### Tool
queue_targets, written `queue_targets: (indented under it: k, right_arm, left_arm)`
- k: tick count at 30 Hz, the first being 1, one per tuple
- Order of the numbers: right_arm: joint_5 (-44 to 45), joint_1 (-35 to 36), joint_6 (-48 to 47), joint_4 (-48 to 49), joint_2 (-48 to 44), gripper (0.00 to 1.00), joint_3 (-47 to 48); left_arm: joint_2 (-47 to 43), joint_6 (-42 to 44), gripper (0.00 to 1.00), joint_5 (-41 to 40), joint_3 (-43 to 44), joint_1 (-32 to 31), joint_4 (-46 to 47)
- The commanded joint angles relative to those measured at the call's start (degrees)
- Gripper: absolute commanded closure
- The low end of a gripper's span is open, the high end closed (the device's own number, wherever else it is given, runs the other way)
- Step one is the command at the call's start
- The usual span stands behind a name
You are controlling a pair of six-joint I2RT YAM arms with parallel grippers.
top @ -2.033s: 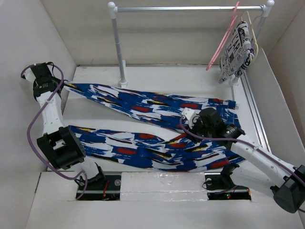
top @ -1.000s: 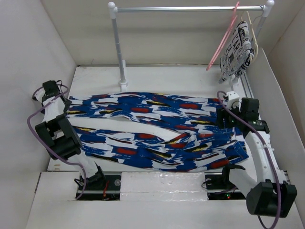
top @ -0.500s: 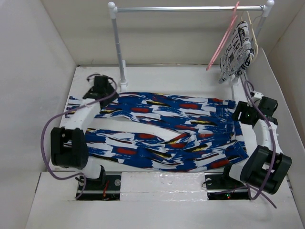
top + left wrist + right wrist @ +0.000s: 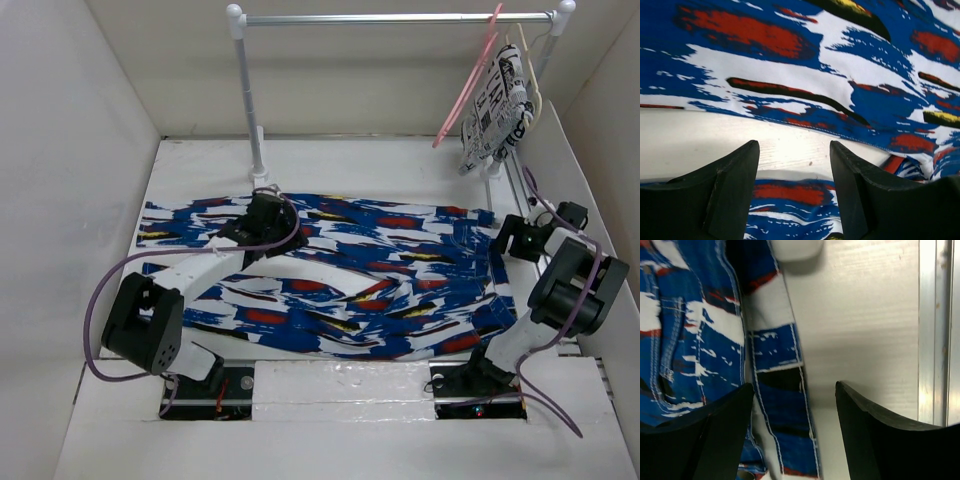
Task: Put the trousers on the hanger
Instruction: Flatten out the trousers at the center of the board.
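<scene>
The blue splash-print trousers (image 4: 370,270) lie flat across the table, legs to the left and waist to the right. My left gripper (image 4: 268,226) hovers open over the inner edge of the far leg. In the left wrist view its fingers (image 4: 740,175) frame a strip of bare table and the near leg's cloth (image 4: 790,195), holding nothing. Open as well, my right gripper (image 4: 505,238) is at the waist end, and in the right wrist view the waistband (image 4: 782,405) lies between its jaws, not gripped. The pink hanger (image 4: 467,82) hangs on the rail at the back right.
A clothes rail (image 4: 390,18) on a white post (image 4: 248,95) spans the back. A white newspaper-print garment (image 4: 497,100) on a cream hanger hangs beside the pink one. An aluminium track (image 4: 935,330) runs along the right edge. White walls enclose the table (image 4: 200,165).
My left arm swung from the table's left edge in over the far leg. My right arm drew back to the right edge by the waistband and opened wider. The trousers lie still.
</scene>
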Motion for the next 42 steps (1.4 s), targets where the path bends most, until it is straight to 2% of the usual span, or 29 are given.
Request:
queue_targets:
  k: [1, 4, 5, 10, 16, 19, 23, 26, 29, 32, 37, 42]
  right_arm:
    - [-8.2, 0.2, -1.7, 5.7, 0.5, 0.28, 1.7]
    - [-10.9, 0.2, 0.4, 10.3, 0.7, 0.27, 0.0]
    - [-14.2, 0.2, 2.3, 15.0, 1.7, 0.27, -1.2]
    - [-19.1, 0.2, 7.0, 20.9, 5.4, 0.28, -2.7]
    - [-21.3, -2.2, 11.7, 28.3, 5.4, 0.3, -4.5]
    - [-19.5, -4.8, 12.1, 28.4, 1.2, 0.3, -5.5]
    - [-14.8, -4.0, 9.4, 26.1, -3.8, 0.29, -4.3]
    - [-15.9, -2.4, 6.6, 22.5, -1.1, 0.29, -0.3]
    - [-20.6, -2.4, 7.1, 23.9, 2.7, 0.29, 0.5]
    - [-18.7, -1.9, 5.1, 20.2, 5.2, 0.29, 1.8]
    - [-19.3, -1.9, 6.0, 21.5, 8.4, 0.29, 2.9]
    - [-20.1, 1.4, 6.5, 20.8, 11.1, 0.29, 4.4]
  left_arm:
    - [0.5, -1.1, 0.46, 2.2, -1.5, -1.3, 4.3]
    - [0.6, -1.4, 0.47, 2.4, -2.8, -2.5, 5.6]
    - [0.7, -1.2, 0.47, 2.5, -3.0, -2.5, 5.8]
    - [1.7, -0.5, 0.48, 1.7, -2.1, -2.5, 5.2]
    - [3.3, 0.0, 0.48, 2.3, -0.4, -2.5, 4.7]
    - [3.5, 0.0, 0.48, 2.6, -0.3, -2.5, 4.9]
    - [4.2, -0.3, 0.49, 3.6, -0.7, -2.5, 5.6]
    - [4.9, -0.4, 0.49, 4.2, -0.8, -2.5, 5.9]
    - [5.4, -0.6, 0.49, 4.4, -1.0, -2.5, 5.9]
    - [5.5, -0.7, 0.49, 4.4, -1.2, -2.5, 5.9]
    - [4.8, -0.4, 0.49, 4.2, -1.0, -2.5, 5.9]
    - [4.8, -0.4, 0.49, 3.7, -0.6, -2.5, 5.6]
